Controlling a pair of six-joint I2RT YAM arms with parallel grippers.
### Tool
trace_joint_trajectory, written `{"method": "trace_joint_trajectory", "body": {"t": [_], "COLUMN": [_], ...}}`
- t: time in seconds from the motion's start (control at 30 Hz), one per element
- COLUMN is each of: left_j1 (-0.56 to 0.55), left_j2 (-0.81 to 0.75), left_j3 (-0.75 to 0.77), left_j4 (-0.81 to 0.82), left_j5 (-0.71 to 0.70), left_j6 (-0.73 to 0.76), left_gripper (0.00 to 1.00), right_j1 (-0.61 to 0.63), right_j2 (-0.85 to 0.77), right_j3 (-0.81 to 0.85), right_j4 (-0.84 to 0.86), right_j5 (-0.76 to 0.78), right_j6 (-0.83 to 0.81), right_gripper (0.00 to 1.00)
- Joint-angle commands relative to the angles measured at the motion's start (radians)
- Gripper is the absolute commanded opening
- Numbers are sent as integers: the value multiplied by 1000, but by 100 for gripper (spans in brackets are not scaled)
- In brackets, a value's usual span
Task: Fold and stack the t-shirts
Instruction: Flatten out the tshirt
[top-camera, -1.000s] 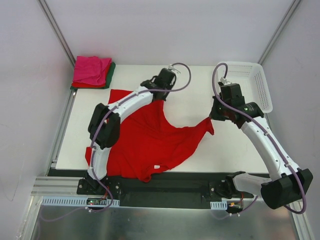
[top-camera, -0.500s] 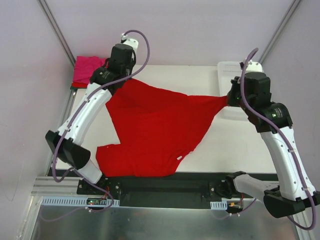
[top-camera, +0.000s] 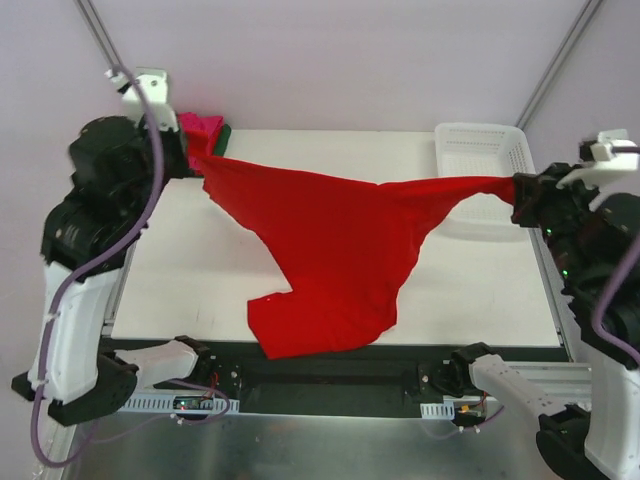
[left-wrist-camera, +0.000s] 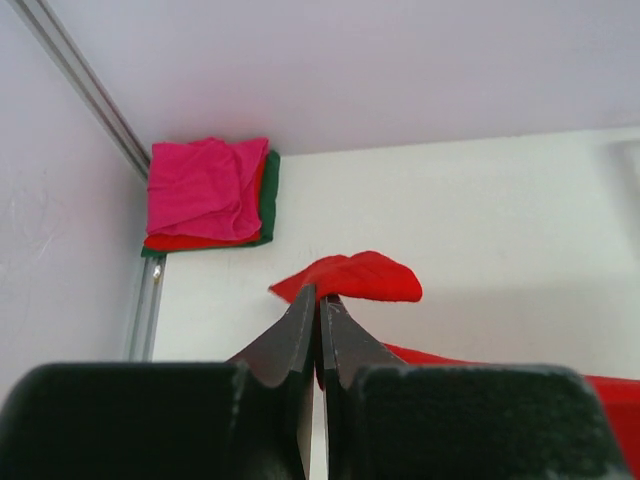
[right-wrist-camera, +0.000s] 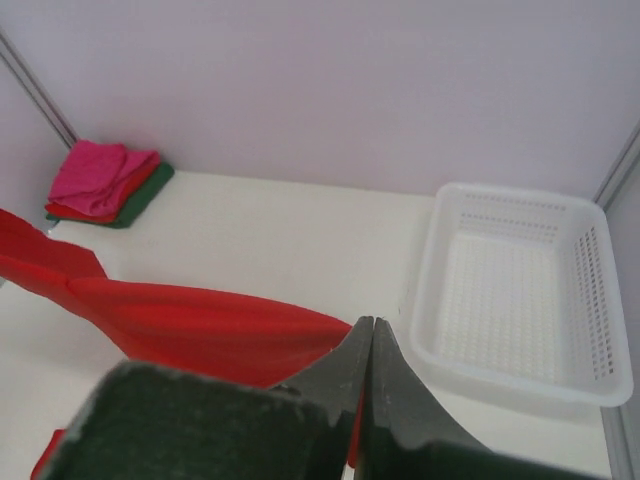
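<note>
The left tool (top-camera: 192, 152) is clamped on one end of the large red t-shirt (top-camera: 330, 240) and the right tool (top-camera: 512, 190) on the other. The shirt hangs taut between them above the white counter (top-camera: 190, 270), its lower part drooping toward the near edge. A stack of folded t-shirts (top-camera: 205, 126), pink on top, sits in the far-left corner, and a white lattice basket (top-camera: 480, 128) at far right.

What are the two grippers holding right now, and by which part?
Both are shut on the red t-shirt, stretched between them: the left gripper pinches its left end, the right gripper its right end. Sleeve or hem cannot be told.
</note>
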Motion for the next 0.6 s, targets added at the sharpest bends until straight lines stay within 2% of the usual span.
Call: {"method": "trace_joint_trajectory", "body": {"t": [0.0, 0.33, 0.57], "left_j1": [-2, -2, 1], "left_j2": [-135, -324, -363], "left_j3": [40, 51, 108], "left_j4": [-24, -24, -50], "left_j5": [83, 448, 610], "left_j6": [-33, -31, -65], "left_gripper": [0, 0, 0], "right_j1": [1, 2, 1], "right_j2": [-72, -195, -213], "right_j3": [58, 112, 208], "right_j4": [67, 99, 98], "right_j5": [-47, -302, -437], "right_j6": [-65, -50, -22], "right_gripper": [1, 1, 1]}}
